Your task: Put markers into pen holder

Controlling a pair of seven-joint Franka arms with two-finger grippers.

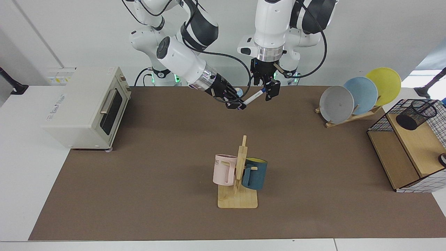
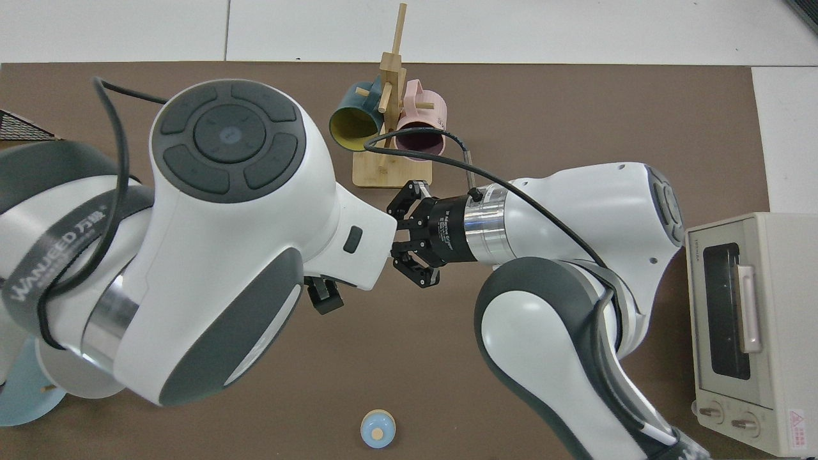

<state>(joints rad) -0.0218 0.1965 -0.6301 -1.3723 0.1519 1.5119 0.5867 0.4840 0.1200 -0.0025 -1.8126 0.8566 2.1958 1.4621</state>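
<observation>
The marker (image 1: 253,98), a slim white pen with a blue cap, is held aloft in the upper middle of the facing view, well apart from the pen holder (image 1: 416,114) at the far right. It is clamped at its lower end by the right gripper (image 1: 238,104) and the left gripper, still open, is closing near its capped end. It is judged light, stiff and smooth, so a firm mid-barrel hold is advised to prevent pivoting or slipping.

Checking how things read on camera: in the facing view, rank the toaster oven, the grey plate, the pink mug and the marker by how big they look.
1. Toaster oven, clearly the largest.
2. Grey plate.
3. Pink mug; it stands nearer the camera, so its place behind the plate is unsure.
4. Marker, held up by the right gripper, smallest.
</observation>
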